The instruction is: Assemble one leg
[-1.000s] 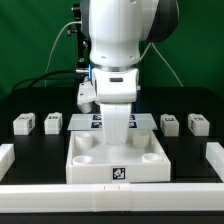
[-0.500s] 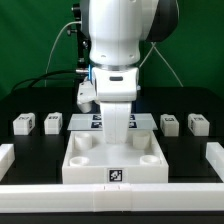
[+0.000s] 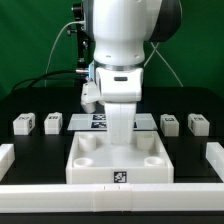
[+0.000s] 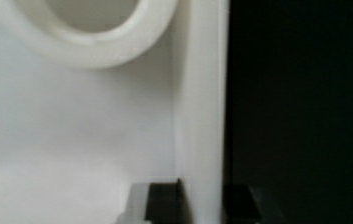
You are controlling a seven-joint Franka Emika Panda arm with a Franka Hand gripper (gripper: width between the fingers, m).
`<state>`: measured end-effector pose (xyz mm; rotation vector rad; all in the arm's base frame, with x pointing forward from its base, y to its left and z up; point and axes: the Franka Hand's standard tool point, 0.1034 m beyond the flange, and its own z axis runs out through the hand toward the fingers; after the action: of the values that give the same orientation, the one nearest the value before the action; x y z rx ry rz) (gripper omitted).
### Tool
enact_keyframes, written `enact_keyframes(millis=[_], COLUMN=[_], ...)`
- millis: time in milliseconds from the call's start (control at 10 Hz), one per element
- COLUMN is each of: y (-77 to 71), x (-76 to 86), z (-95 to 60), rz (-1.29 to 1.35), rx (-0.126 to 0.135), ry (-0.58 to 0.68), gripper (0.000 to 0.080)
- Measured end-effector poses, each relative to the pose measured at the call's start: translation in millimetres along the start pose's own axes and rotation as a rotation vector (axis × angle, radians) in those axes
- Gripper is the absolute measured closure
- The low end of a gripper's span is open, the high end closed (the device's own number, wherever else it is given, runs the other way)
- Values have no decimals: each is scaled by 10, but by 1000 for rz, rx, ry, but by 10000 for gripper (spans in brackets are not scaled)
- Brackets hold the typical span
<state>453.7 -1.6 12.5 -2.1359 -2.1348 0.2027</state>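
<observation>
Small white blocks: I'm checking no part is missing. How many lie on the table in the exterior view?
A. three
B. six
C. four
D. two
C: two blocks lie on the exterior view's left of the tray and two on its right.

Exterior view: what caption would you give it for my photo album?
Robot arm poised over the white tray, two small legs waiting on each side.
</observation>
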Motion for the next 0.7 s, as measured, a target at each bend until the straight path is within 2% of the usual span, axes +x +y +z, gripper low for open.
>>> enact_keyframes(millis=[200, 500, 700], y=[68, 262, 341], x=[209, 538, 682], z=[-11, -48, -65], rz=[16, 45, 60], rx=[-7, -22, -32], ry=[4, 16, 23], gripper=[719, 719, 719])
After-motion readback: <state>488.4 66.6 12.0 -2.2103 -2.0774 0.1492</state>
